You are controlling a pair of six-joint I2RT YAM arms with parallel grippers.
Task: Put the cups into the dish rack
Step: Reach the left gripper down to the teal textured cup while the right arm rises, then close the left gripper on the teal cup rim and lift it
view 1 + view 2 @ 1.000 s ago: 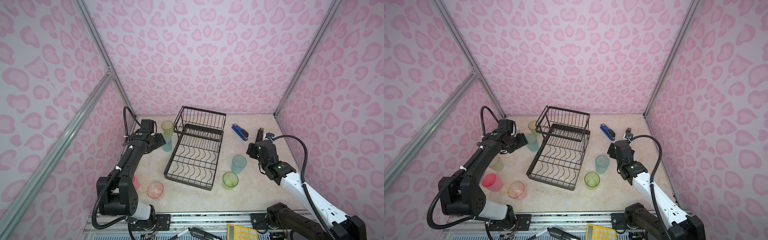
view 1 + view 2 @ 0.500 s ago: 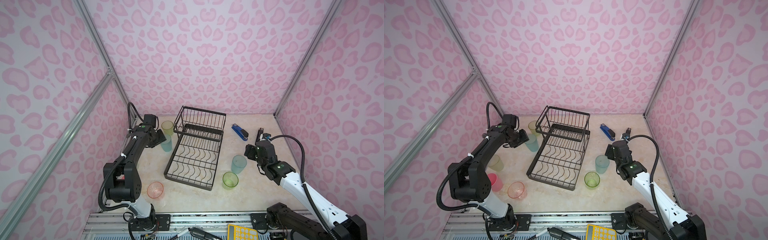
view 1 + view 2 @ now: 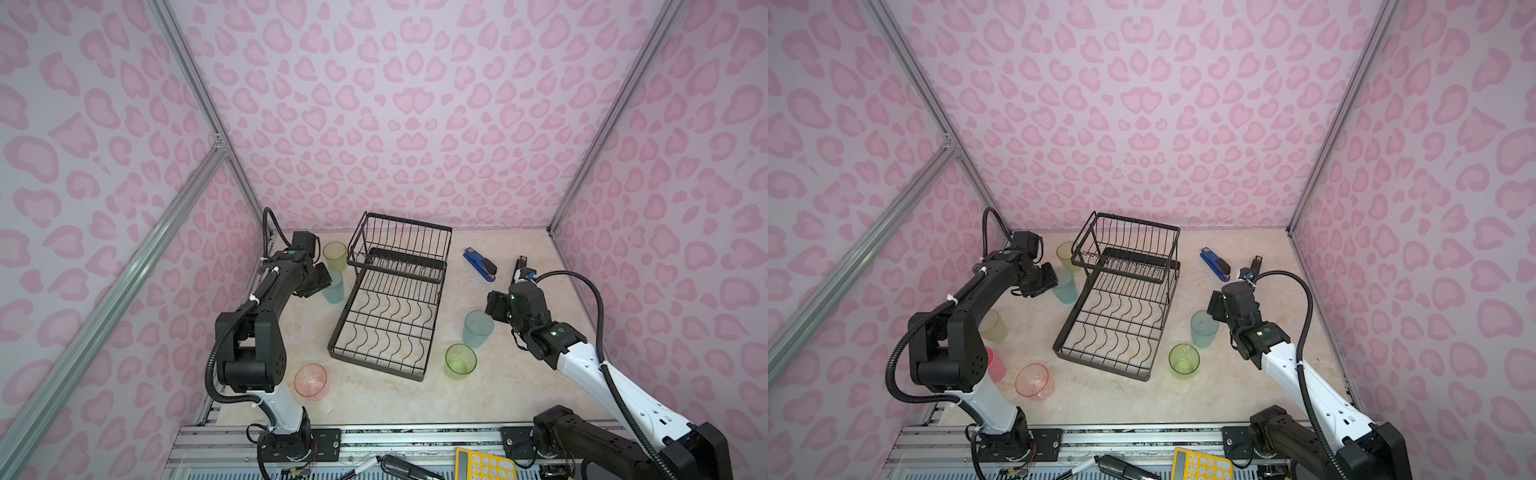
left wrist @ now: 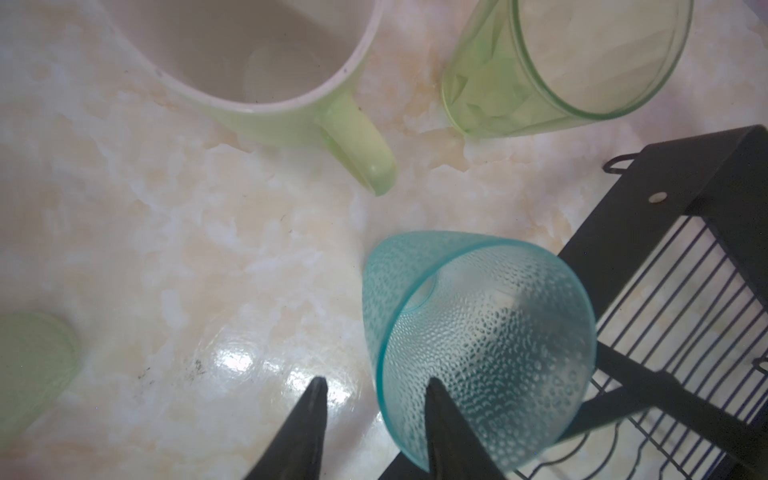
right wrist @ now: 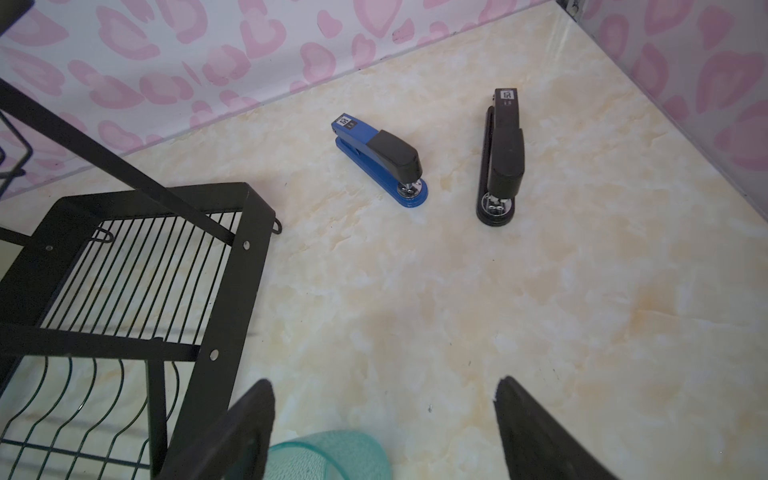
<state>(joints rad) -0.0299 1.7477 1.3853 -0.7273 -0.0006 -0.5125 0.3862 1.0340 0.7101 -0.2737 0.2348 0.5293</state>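
2 claws open, left claw [image 4: 376, 380] narrowed astride blue cup [image 4: 478, 332] rim, right claw [image 5: 384, 381] wide, empty

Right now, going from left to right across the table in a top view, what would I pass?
solid pink cup → translucent pink cup → dish rack → green cup → blue stapler → black stapler. Cups that overlap these from side to side are left out.
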